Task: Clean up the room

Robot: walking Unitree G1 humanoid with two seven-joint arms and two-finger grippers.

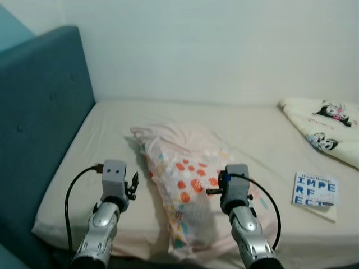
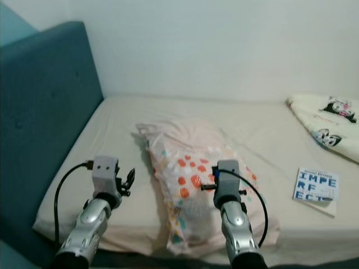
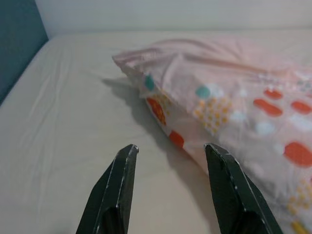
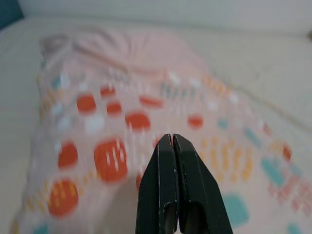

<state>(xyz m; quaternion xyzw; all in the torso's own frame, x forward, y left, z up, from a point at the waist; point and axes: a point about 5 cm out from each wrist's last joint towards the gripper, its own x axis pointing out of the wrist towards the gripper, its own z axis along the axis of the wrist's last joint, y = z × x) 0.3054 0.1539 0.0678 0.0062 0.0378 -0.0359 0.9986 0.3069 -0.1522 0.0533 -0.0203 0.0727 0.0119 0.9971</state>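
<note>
Pillow in pale pink with orange, teal and yellow spots, lying askew on bed, one end hanging over the near edge. Left gripper held above bare sheet just beside the pillow's edge, its two black fingers spread well apart, nothing between them. Pillow's spotted side just past the one finger, its pink corner farther ahead of the tips; sheet directly under the gap. Right gripper poised over the middle of the pillow, fingers pressed flat together, closed on nothing. Orange spots ahead of and to either side of the tips, blurred; cannot tell whether the tips touch the cloth. Between the two grippers, the pillow's long edge and a strip of shadow on the sheet. Blue headboard well off to the outer side of the left gripper. Book with blue block letters lying flat on the sheet, well apart from the right gripper, on its outer side. Cream blanket with cartoon mice, lying flat just beyond the book near the white wall.
</note>
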